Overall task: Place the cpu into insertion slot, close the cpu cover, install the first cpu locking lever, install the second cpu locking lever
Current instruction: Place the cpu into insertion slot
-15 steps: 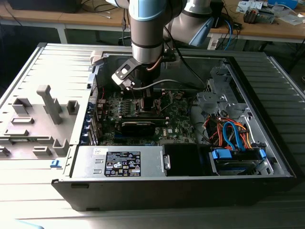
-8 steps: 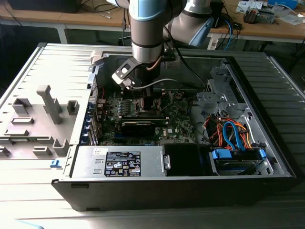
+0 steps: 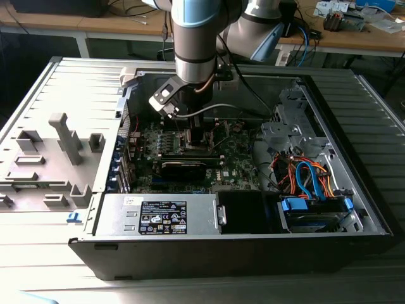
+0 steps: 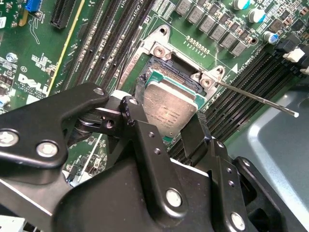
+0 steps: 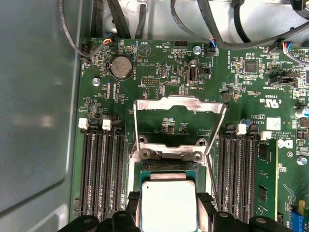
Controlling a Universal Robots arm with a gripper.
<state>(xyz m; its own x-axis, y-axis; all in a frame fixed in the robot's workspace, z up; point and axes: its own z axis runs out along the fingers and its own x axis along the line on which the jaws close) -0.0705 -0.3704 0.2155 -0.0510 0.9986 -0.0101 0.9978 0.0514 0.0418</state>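
Silver-topped, the cpu (image 5: 168,205) is pinched by two sides in the gripper (image 4: 167,108), squarely over the insertion slot (image 4: 169,63) (the cpu cover (image 5: 179,104) stands swung open beyond it).

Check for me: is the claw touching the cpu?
Touching. The second wrist view shows the claw with fingers clamped on the cpu at opposite edges.

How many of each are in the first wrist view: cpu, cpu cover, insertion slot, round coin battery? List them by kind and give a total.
cpu: 1
cpu cover: 1
insertion slot: 1
coin battery: 1
Total: 4
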